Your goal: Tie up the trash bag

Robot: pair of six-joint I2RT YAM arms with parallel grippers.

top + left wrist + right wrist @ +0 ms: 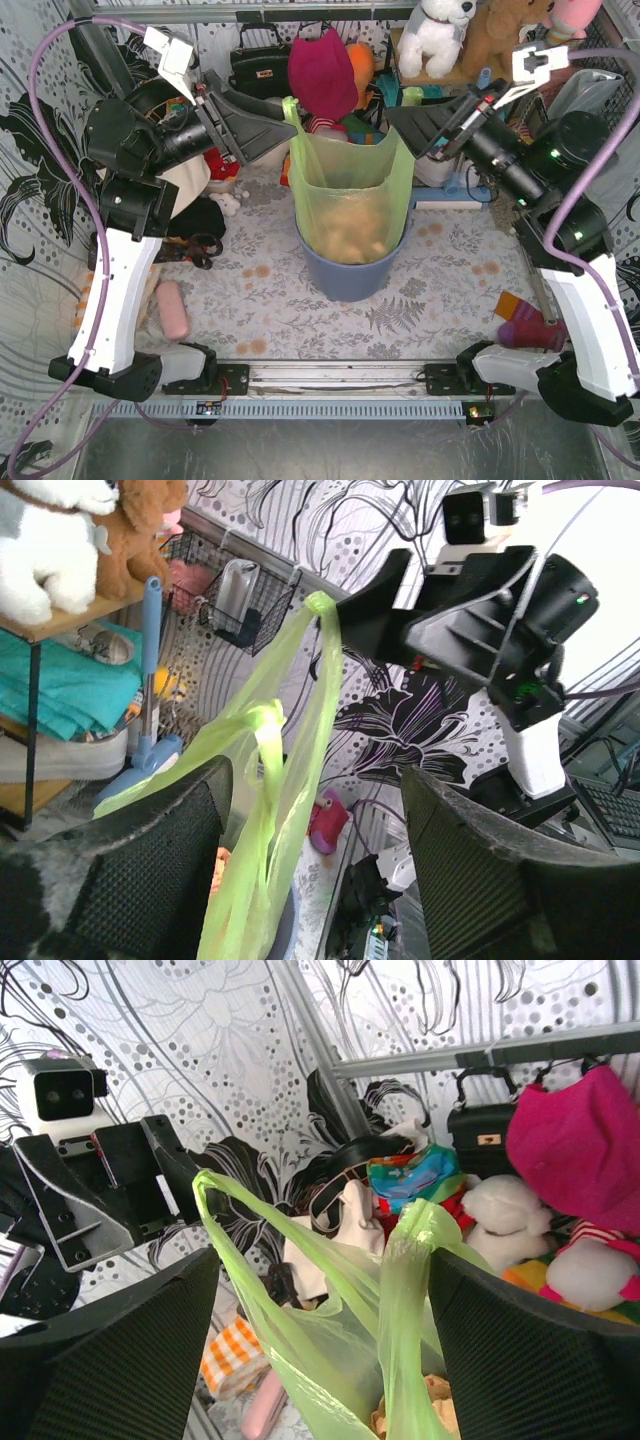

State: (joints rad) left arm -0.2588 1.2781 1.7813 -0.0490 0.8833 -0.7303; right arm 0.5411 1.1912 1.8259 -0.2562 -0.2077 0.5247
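The trash bag [350,190], thin light-green plastic with brown paper inside, stands in the blue-grey bin [345,275] at mid table. Its two handle loops stick up. My left gripper [280,125] is open at the left handle [291,110]. In the left wrist view [315,780] that green handle [268,780] hangs between the fingers, close to the left finger [160,860]. My right gripper [402,125] is open at the right handle. In the right wrist view [322,1260] the bag mouth [330,1340] lies between the fingers, with one handle [420,1260] beside the right finger [530,1360].
A red hat [322,70], black handbag [258,62] and plush toys [435,35] crowd the back. A cream tote [185,180] sits under the left arm. A pink pouch [172,308] lies at the near left and a purple-red item [530,328] at the near right.
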